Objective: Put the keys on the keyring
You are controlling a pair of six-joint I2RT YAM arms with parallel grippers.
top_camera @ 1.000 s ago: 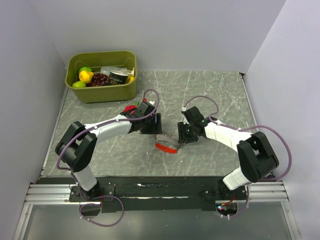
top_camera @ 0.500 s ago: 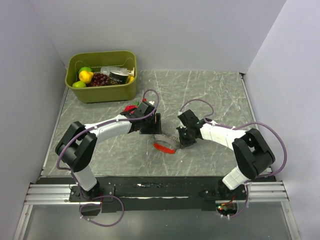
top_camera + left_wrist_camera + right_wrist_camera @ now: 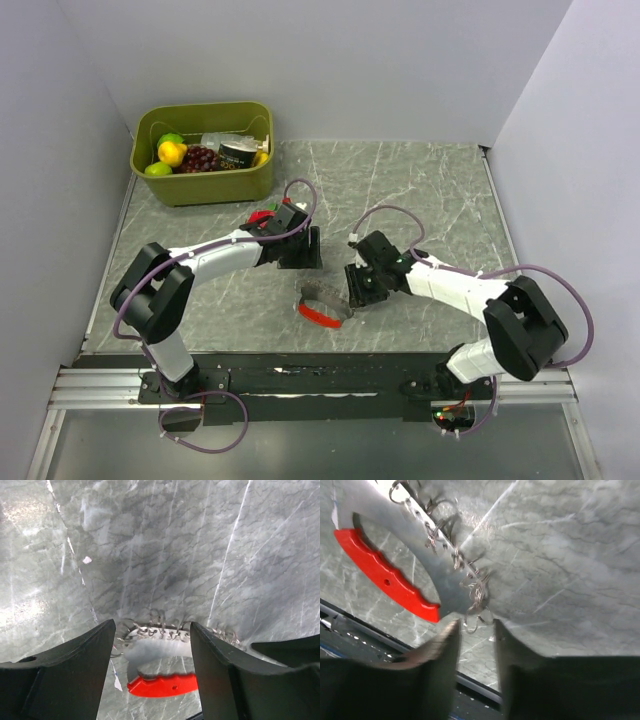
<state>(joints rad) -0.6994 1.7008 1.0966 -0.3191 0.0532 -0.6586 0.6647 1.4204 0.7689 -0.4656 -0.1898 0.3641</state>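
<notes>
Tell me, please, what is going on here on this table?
Two robot arms are working on a keyring that lies on the marble table. The right tool has its fingertips at one end of the ring's metal part, with a narrow gap between them; whether it grips is unclear. The left tool hovers wide open just behind the keyring, holding nothing.

Olive bin far-left corner w/ fruit, can; red strawberry toy nr bin; grey marble tabletop
</notes>
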